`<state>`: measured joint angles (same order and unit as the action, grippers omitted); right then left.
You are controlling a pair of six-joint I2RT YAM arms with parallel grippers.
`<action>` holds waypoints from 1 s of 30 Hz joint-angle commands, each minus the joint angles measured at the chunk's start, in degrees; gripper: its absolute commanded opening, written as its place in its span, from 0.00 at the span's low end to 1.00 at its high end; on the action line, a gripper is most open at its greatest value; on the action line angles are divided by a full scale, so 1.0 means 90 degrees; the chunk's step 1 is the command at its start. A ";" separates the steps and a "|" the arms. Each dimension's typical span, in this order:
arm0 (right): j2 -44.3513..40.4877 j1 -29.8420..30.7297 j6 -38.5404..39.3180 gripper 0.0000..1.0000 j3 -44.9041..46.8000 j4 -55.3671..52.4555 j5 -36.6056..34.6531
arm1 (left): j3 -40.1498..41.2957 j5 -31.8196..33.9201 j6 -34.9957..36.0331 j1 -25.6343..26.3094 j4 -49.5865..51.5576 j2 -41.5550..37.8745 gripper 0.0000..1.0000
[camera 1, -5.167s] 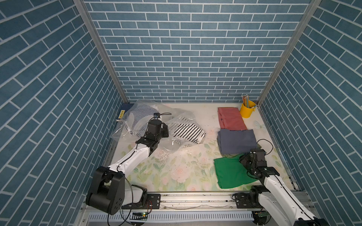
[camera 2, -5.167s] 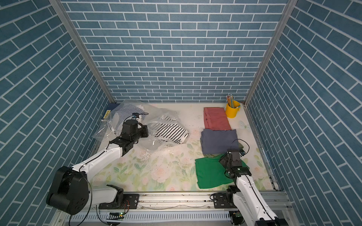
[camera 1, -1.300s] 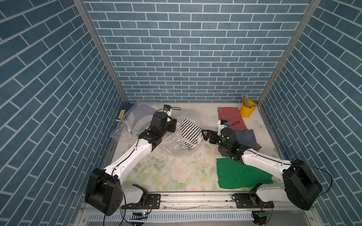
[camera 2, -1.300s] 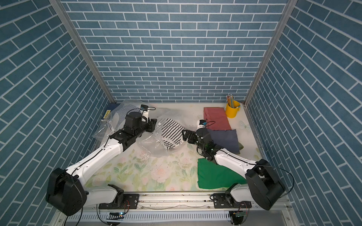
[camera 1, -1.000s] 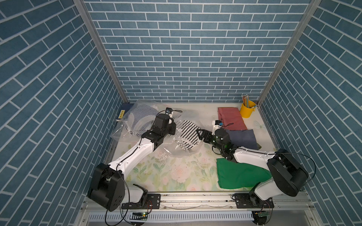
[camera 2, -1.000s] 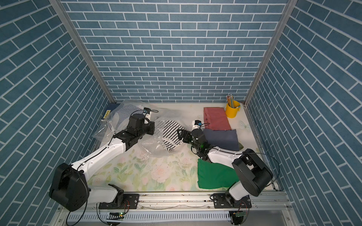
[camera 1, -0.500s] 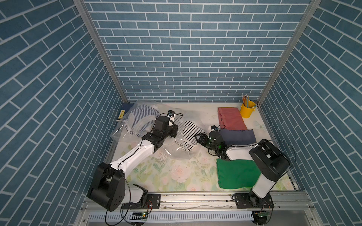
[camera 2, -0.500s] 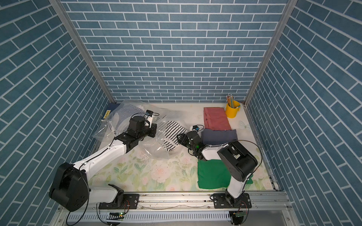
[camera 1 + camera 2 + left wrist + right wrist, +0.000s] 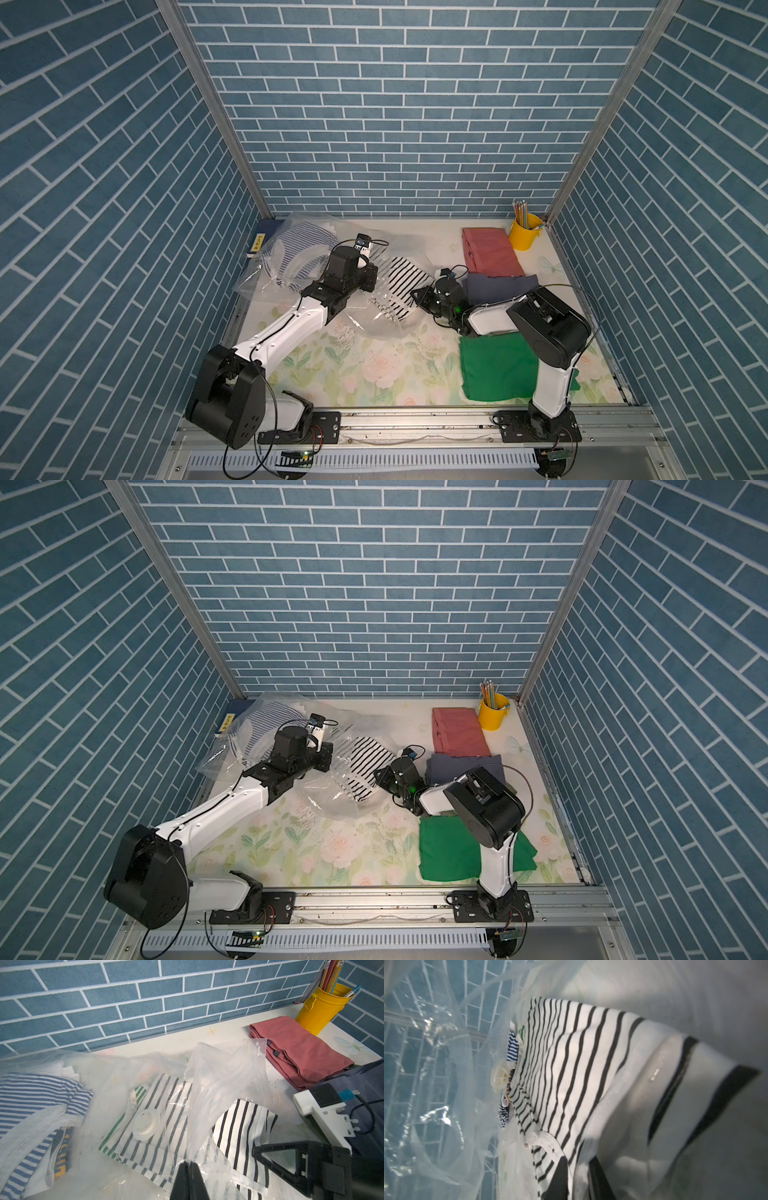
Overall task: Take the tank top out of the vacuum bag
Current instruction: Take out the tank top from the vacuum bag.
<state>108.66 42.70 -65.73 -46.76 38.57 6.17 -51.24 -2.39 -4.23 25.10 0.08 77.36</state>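
The black-and-white striped tank top [image 9: 400, 279] [image 9: 365, 766] lies half inside the clear vacuum bag [image 9: 376, 326] [image 9: 328, 800] at mid-table. My left gripper [image 9: 371, 283] [image 9: 189, 1164] is shut on a fold of the bag's upper sheet [image 9: 218, 1076], holding it raised above the tank top [image 9: 239, 1132]. My right gripper [image 9: 417, 296] [image 9: 380, 780] reaches into the bag's mouth. In the right wrist view it [image 9: 578, 1160] is closing on the tank top's near edge [image 9: 571, 1064], with striped cloth between the dark fingers. The bag's film [image 9: 436, 1084] surrounds it.
Blue-striped garments [image 9: 299, 249] sit deeper in the bag, near its white valve [image 9: 145, 1124]. A folded red cloth [image 9: 490, 251], navy cloth [image 9: 498, 286] and green cloth [image 9: 498, 365] lie along the right. A yellow pencil cup [image 9: 525, 235] stands back right; a blue book [image 9: 266, 237] back left.
My right gripper has pushed left into the bag's mouth and is now closing on the tank top's edge. The left gripper has taken a new hold on the bag sheet.
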 commanded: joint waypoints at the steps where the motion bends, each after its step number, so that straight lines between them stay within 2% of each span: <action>1: 0.0085 0.0016 0.0190 0.00 -0.0328 -0.0035 0.0130 | 0.0078 0.0063 0.0031 0.0006 -0.0127 -0.0075 0.00; 11: -0.0368 0.0059 0.0959 0.00 -0.0774 -0.0867 -0.0126 | 0.0057 0.0080 0.0030 0.0006 -0.0126 -0.0031 0.00; 19: -0.0454 0.0075 0.1063 0.00 -0.0704 -0.1048 -0.0305 | 0.0069 0.0108 0.0031 0.0009 -0.0126 -0.0010 0.00; 26: -0.0411 0.0235 0.1759 0.00 -0.1427 -0.1868 -0.0442 | 0.0069 0.0119 0.0039 0.0010 -0.0126 0.0013 0.00; 30: -0.0333 0.0285 0.1855 0.00 -0.1596 -0.2056 -0.0446 | 0.0068 0.0139 0.0051 0.0009 -0.0117 0.0003 0.00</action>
<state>106.59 44.82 -52.58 -60.01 23.55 3.40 -51.16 -1.76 -4.23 25.10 -0.32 77.36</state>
